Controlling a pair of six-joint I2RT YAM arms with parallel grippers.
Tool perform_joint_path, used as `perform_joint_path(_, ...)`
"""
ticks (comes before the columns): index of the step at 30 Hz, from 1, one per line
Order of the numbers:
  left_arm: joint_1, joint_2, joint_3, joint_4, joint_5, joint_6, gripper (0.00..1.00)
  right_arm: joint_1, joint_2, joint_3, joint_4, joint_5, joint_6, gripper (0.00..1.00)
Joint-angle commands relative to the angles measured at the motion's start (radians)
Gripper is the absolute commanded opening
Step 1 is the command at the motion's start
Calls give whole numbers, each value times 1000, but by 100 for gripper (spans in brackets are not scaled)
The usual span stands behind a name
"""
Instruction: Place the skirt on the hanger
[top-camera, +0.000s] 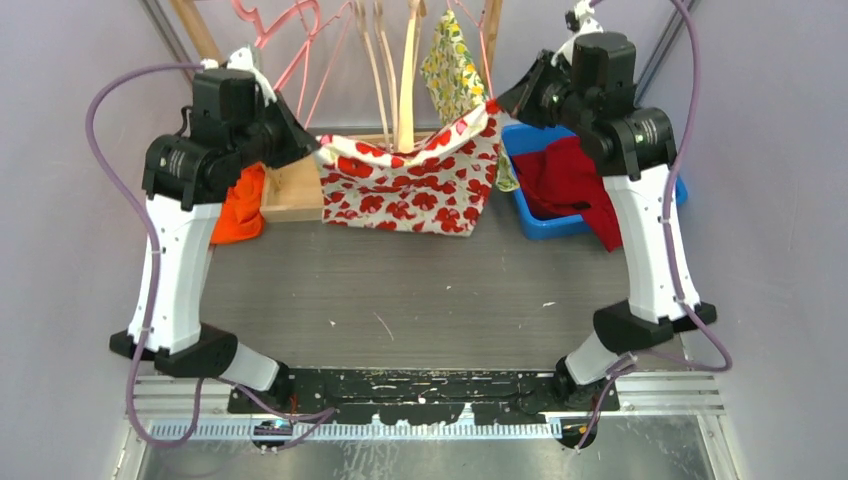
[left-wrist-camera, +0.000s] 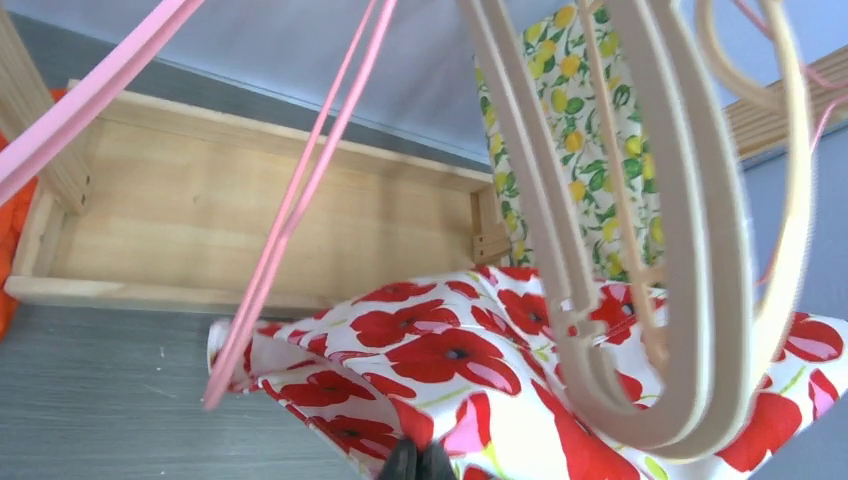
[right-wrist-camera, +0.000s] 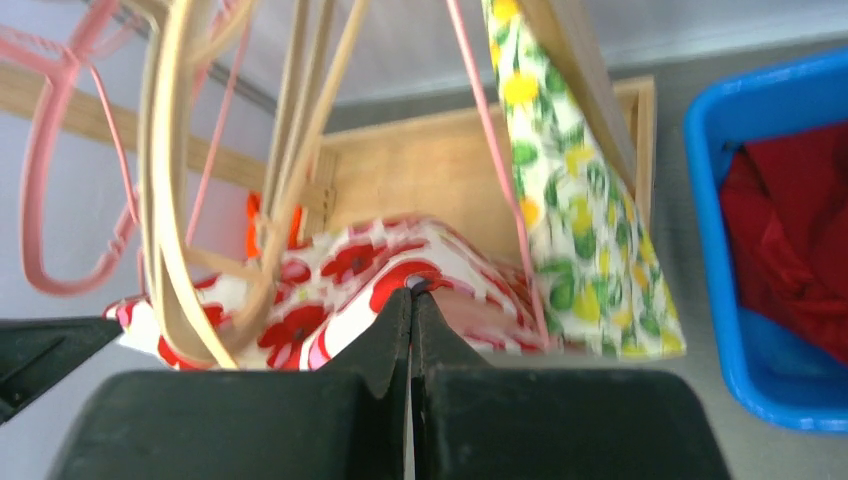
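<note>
Table (top-camera: 420, 290): grey, seen from above against a pale wall, with a wooden tray (top-camera: 295, 190) at its far side.
Skirt (top-camera: 420, 185): white with red poppies, stretched wide in front of the wooden tray and covering its right part; both upper corners are raised and the hem hangs above the table.
Left jaws: together on the skirt's left corner, over the tray.
Right jaws: together on the skirt's right corner, over the tray's right end and higher.
Hangers: wooden hangers (top-camera: 405, 80) hang above the tray's right part and reach the skirt's top edge; pink hangers (top-camera: 290, 30) hang above the tray.
Surroundings: orange cloth (top-camera: 240, 205) left of the tray; lemon-print garment (top-camera: 455, 65) above its right end; blue bin (top-camera: 545, 225) holding red cloth (top-camera: 570, 180) well right of it.
Left wrist view: the left jaws' dark tips are pressed together on the skirt (left-wrist-camera: 440, 350), in front of the tray (left-wrist-camera: 250, 215); a wooden hanger (left-wrist-camera: 690, 250) loops over the cloth, and I cannot tell whether it sits inside the waist.
Right wrist view: the right jaws are shut on a poppy-print fold (right-wrist-camera: 380, 280), nearer than the tray (right-wrist-camera: 420, 180).
</note>
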Motion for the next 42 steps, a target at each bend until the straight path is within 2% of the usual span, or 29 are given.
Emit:
perform_joint_path(1, 5, -221, -319, 104, 95, 2, 0, 0, -235, -322, 142, -107, -11, 1)
perform_joint_path(5, 4, -464, -803, 232, 157, -44, 0, 10, -475, -817, 265, -193, 17, 1)
perform_joint_path(8, -12, -614, -1111, 280, 196, -103, 0, 30, -626, -1183, 320, -221, 49, 1)
perform_joint_path(11, -29, -714, -1340, 288, 233, -163, 0, 50, -741, -1437, 358, -251, 107, 1)
perform_joint_path(15, -79, -825, -1497, 266, 224, -221, 0, 109, -833, -1610, 372, -274, 182, 1)
perform_joint_path(22, -103, -845, -1529, 227, 231, -225, 2, 166, -853, -1653, 360, -262, 204, 2)
perform_joint_path(30, -114, -827, -1430, 98, 271, -157, 7, 170, -851, -1546, 258, -273, 163, 9)
perform_joint_path(32, -115, -833, -1417, 66, 294, -139, 9, 170, -851, -1516, 220, -282, 151, 21)
perform_joint_path(34, -114, -837, -1408, 41, 331, -117, 16, 172, -845, -1472, 174, -288, 136, 37)
perform_joint_path(35, -114, -836, -1403, 33, 354, -105, 18, 172, -846, -1454, 160, -285, 130, 41)
perform_joint_path(39, -115, -820, -1375, -2, 409, -57, 22, 171, -814, -1358, 105, -257, 88, 44)
perform_joint_path(42, -114, -804, -1363, 15, 401, -49, 25, 172, -756, -1344, 137, -234, 69, 45)
